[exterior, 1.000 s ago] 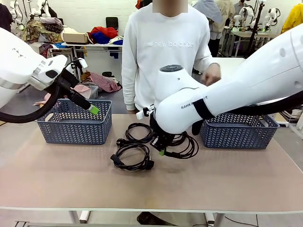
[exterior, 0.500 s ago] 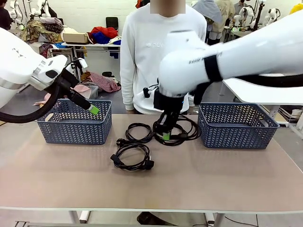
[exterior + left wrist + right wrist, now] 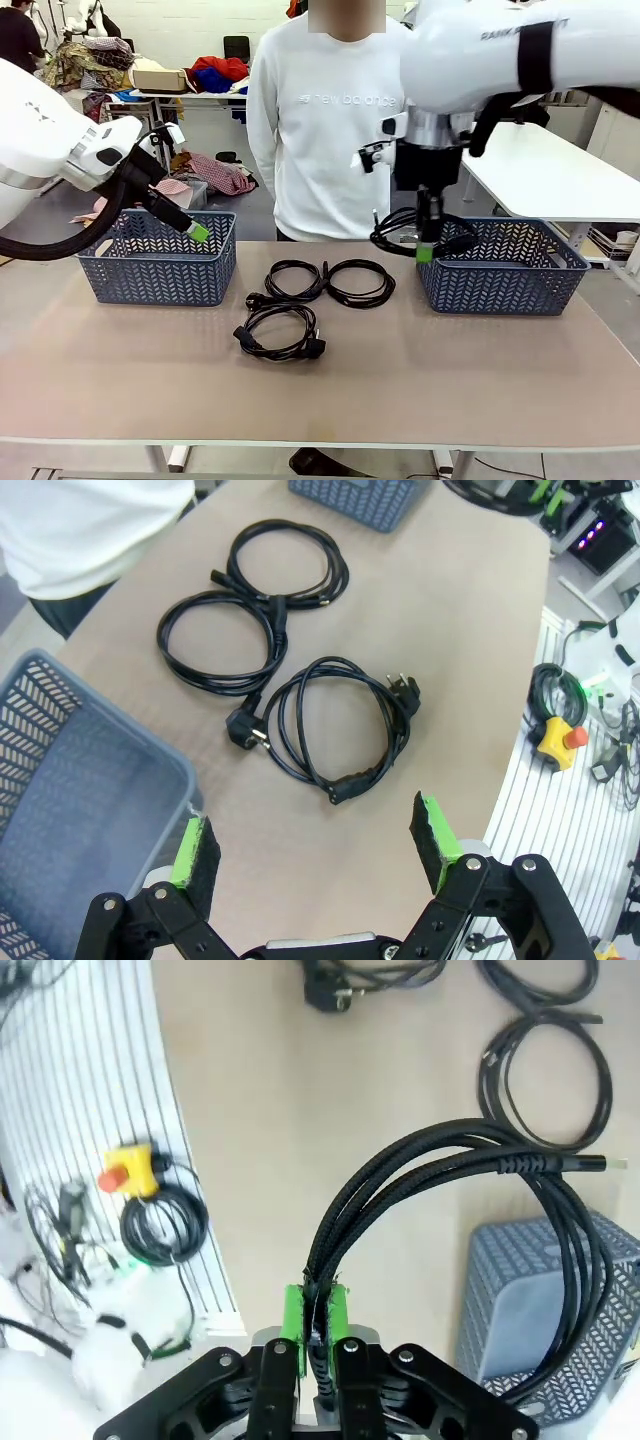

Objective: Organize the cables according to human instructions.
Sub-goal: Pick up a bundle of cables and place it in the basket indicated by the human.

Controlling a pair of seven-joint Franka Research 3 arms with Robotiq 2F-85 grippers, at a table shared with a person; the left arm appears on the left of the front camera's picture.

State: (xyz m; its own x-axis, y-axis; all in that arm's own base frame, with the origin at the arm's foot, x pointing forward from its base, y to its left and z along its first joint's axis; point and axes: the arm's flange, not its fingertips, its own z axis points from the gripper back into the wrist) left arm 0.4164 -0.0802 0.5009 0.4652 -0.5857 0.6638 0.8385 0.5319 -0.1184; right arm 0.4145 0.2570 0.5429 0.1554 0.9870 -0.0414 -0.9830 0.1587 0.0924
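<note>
Three coiled black cables lie mid-table: one, one beside it, and one nearer me. My right gripper is shut on another coiled cable, which hangs in the air over the left rim of the right blue basket. In the right wrist view the green pads pinch this braided cable, with the basket below. My left gripper hangs open and empty over the left blue basket. Its wrist view shows the table cables ahead of the gripper.
A person in a white sweatshirt stands at the far edge between the baskets. A white table stands behind on the right. The left basket's corner lies under my left fingers. A yellow emergency-stop box sits on a white slatted platform.
My right arm has lifted its cable off the table's middle and carried it up and to the right, to the right basket's rim. The left arm has not moved.
</note>
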